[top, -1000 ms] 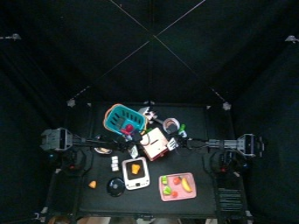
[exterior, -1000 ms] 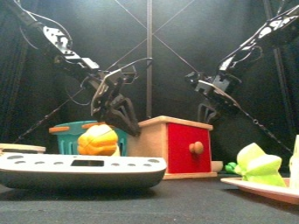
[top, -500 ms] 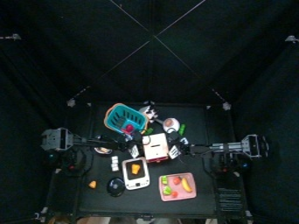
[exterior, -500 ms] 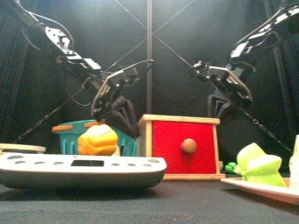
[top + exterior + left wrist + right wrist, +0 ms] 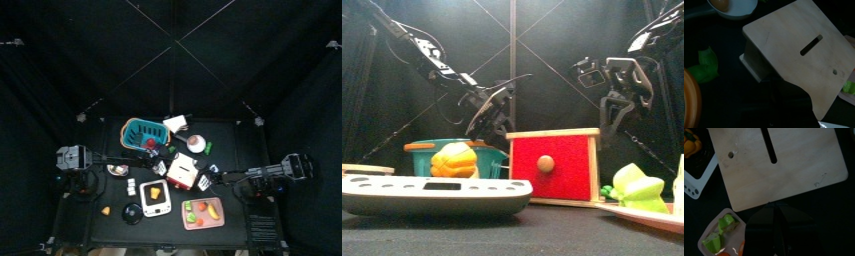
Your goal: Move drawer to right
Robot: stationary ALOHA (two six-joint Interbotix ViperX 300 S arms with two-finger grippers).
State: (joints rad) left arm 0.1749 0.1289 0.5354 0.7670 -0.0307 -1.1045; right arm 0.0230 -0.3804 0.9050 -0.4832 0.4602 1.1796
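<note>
Since a second ago, the right gripper [image 5: 620,98] has moved level round to the drawer's right side, and the drawer's red face with its round knob has been turned more squarely toward the table's front edge. Whether the right jaws are parted or closed cannot be told; nothing is seen held between them. The left gripper [image 5: 486,112] hangs just behind the drawer's left top corner; its state cannot be told either, and contact with the wood cannot be confirmed.

One drawer is counted, near the middle of the table [image 5: 94,198], its long axis running from back to front in the top view [image 5: 179,170]. A slot is cut in its pale wooden top [image 5: 777,163]. One teal basket [image 5: 142,135] stands toward the back left.
</note>
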